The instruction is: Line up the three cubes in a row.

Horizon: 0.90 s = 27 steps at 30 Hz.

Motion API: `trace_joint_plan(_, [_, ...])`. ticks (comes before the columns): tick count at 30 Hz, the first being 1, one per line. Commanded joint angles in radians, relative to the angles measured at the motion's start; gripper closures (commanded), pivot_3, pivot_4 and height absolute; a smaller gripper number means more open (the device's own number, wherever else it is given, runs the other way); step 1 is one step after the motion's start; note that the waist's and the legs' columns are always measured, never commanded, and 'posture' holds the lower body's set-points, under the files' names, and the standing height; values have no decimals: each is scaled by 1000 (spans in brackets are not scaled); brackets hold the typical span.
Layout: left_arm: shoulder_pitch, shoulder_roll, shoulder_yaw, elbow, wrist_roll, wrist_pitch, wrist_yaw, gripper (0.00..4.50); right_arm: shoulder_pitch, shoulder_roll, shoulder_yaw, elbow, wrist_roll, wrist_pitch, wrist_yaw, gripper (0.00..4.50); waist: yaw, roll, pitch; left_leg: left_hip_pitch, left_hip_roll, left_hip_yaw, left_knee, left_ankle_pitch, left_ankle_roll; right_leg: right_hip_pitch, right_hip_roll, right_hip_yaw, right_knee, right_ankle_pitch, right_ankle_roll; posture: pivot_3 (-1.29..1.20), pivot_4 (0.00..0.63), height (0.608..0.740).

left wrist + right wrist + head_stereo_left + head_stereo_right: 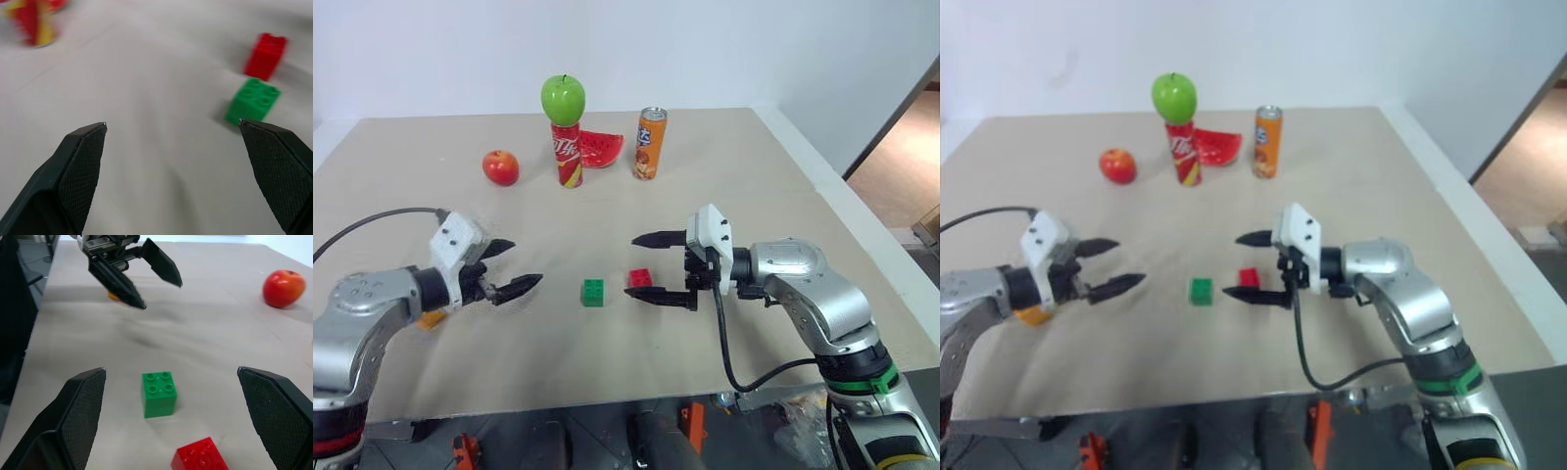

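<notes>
Two cubes, green cube (593, 292) and red cube (640, 279), sit side by side mid-counter (754, 206), studs up. My left claw (506, 267) and right claw (664, 268) gape empty; right wrist view catches an orange cube (113, 295) behind my left claw.

Robot test lab: paper-covered table (754, 176) against blank white wall (705, 49), staged props.

Glossy plastic green cube (159, 393) on matt beige table (705, 196).
</notes>
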Motion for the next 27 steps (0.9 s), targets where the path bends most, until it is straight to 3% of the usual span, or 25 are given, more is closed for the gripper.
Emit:
trace_joint_plan(1, [49,-65,165,-87,6,7,163,26,-25,-1,-5,13,-2,-31,34,0,0,0,0,0,0,0,0,0,0,0,0,0,0,0,0,0,150,740])
trace_joint_plan(9, [202,-243,330,-190,6,4,395,26,-60,15,18,71,-23,-70,85,0,0,0,0,3,0,2,0,0,0,2,0,1,0,0,-1,0,150,740])
trace_joint_plan(11, [216,-330,336,-221,35,-31,496,26,-69,17,22,82,-28,-77,94,0,0,-1,-1,3,0,1,0,0,0,3,0,1,0,0,-1,0,150,740])
trace_joint_plan(16, [266,-477,246,-299,112,-90,644,26,-81,18,26,98,-35,-81,106,0,2,-3,-2,4,-1,1,1,0,-1,4,-1,1,0,1,0,0,150,740])
trace_joint_plan(23, [304,-597,89,-322,230,-137,796,26,-87,16,32,109,-47,-77,109,0,1,-3,-2,5,-1,2,1,0,-1,4,0,2,0,1,-1,0,150,740])
trace_joint_plan(27, [302,-636,64,-309,265,-155,848,26,-80,16,29,108,-54,-80,103,0,1,-4,-2,5,-1,2,1,0,-1,4,0,2,0,1,-1,0,150,740])
